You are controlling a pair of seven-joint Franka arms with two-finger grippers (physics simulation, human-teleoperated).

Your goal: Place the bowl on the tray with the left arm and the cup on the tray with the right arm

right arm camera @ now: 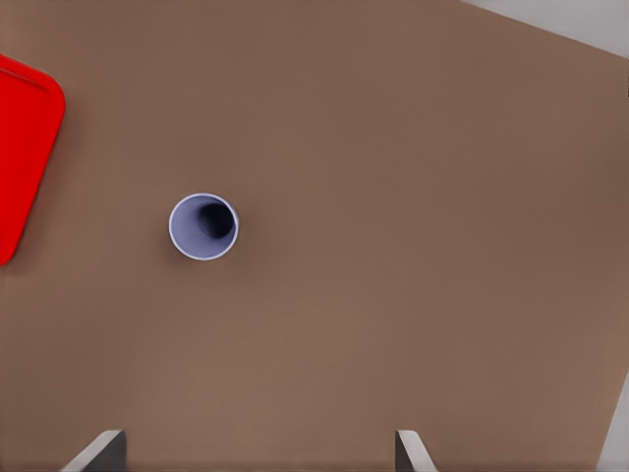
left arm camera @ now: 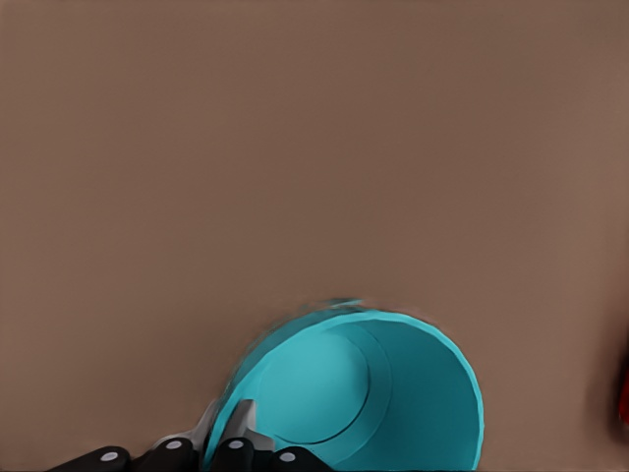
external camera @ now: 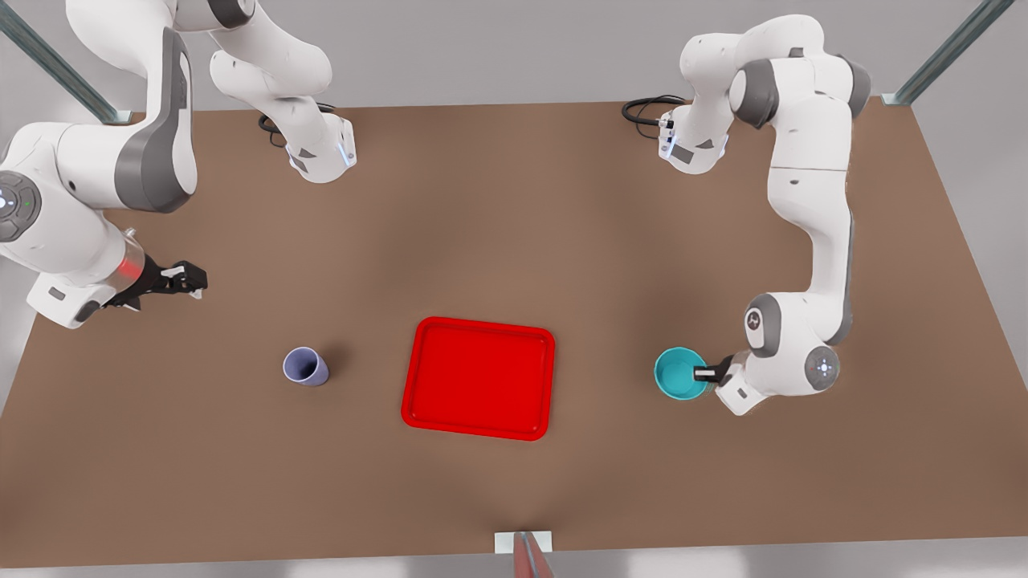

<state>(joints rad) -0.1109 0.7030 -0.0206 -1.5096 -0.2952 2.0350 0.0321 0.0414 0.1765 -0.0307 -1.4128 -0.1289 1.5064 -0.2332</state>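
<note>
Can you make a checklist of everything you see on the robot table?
Surface: brown table, flat.
Bowl: turquoise bowl on the table, front view's right of the tray.
Cup: lavender cup upright, front view's left of the tray.
Tray: red tray, nothing on it.
Clutter: nothing seen.
Left gripper: straddling the bowl's rim.
Right gripper: open, above the table, away from the cup.
Cables: black cables by both arm bases.
Surroundings: grey walls, metal struts.
</note>
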